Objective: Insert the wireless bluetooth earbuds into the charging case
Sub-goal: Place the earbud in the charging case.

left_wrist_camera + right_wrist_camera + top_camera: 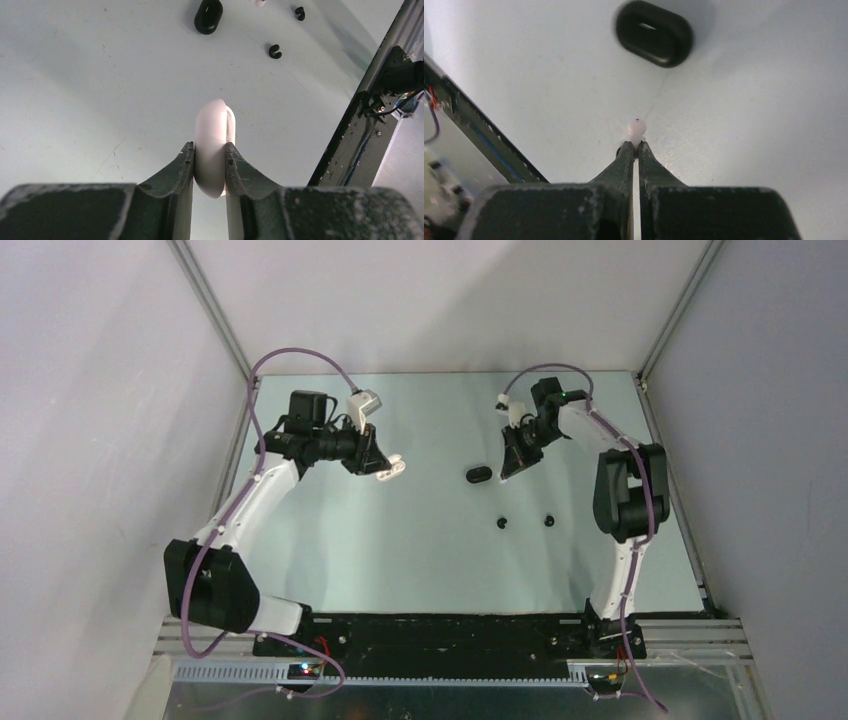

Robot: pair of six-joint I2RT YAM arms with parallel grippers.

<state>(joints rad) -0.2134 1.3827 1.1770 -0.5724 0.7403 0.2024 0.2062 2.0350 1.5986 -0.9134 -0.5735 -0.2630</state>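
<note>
My left gripper [209,147] is shut on a white pill-shaped charging case [214,135] and holds it above the table, at the left in the top view [391,468]. My right gripper [634,146] is shut on a tiny white earbud [635,128] that sticks out past its tips. It hovers just right of a black case [478,475] lying on the table, the same black case [654,33] that the right wrist view shows. Two black earbuds [502,523] [549,519] lie loose in front of the black case. The left wrist view shows them too, one nearer [274,51] and one farther [299,12].
White walls with metal corner posts [215,320] enclose the table on three sides. A black base rail [450,630] runs along the near edge. The right arm's elbow [628,495] rises over the right side of the table.
</note>
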